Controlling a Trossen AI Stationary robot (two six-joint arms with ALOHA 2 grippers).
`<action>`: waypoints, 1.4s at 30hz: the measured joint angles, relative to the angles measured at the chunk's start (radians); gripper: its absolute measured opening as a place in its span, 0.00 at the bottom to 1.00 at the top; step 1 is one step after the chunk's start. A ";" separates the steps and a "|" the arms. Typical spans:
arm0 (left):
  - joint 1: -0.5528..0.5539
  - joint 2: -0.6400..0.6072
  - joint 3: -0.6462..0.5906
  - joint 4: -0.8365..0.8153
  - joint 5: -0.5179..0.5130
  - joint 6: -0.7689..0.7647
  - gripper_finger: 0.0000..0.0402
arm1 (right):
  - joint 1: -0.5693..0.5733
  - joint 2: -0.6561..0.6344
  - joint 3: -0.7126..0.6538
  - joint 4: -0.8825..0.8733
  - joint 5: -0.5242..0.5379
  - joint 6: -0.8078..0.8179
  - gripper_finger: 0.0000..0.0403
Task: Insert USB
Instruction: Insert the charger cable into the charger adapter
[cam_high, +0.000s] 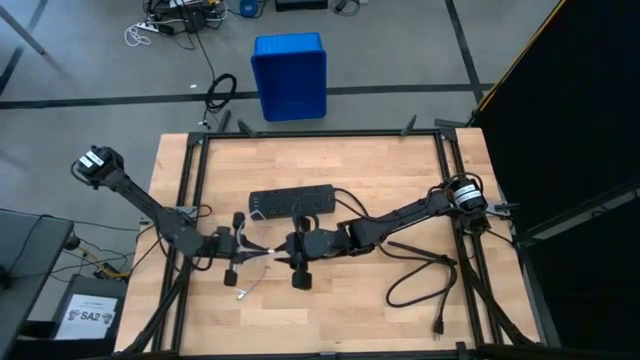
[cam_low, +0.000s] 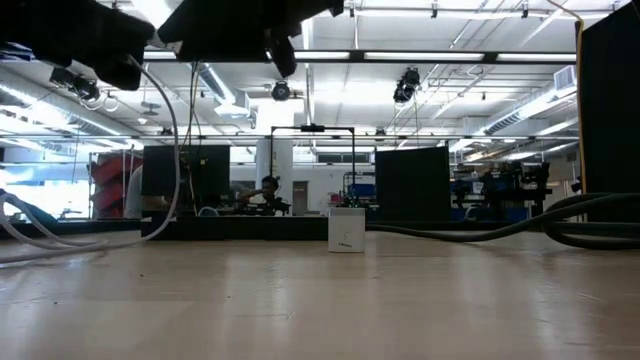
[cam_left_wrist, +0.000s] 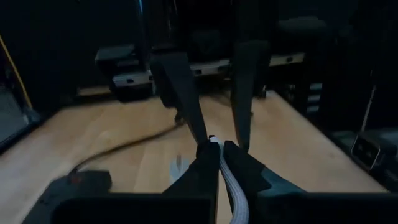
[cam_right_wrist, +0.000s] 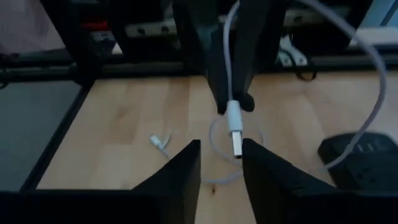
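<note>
USB — in left claw

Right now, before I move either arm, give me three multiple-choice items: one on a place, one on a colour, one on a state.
1. The power strip lies: A on the table; B on the floor; C under a chair.
2. The bin is: A red; B blue; C green.
3. The left gripper is: A open; B shut on the USB cable; C out of view.
Answers: 1 A, it rests on the wood; 2 B, plainly blue; 3 B, cable pinched between its fingers.
</note>
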 joint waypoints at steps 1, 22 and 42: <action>0.000 0.000 0.022 -0.060 0.000 -0.017 0.00 | 0.000 0.000 0.000 -0.010 -0.009 0.014 0.27; 0.000 0.024 0.090 -0.231 0.015 -0.136 0.00 | -0.012 0.053 0.000 0.063 -0.009 0.075 0.25; 0.000 0.024 0.090 -0.292 0.037 -0.186 0.00 | -0.013 0.068 0.000 0.092 -0.038 0.036 0.19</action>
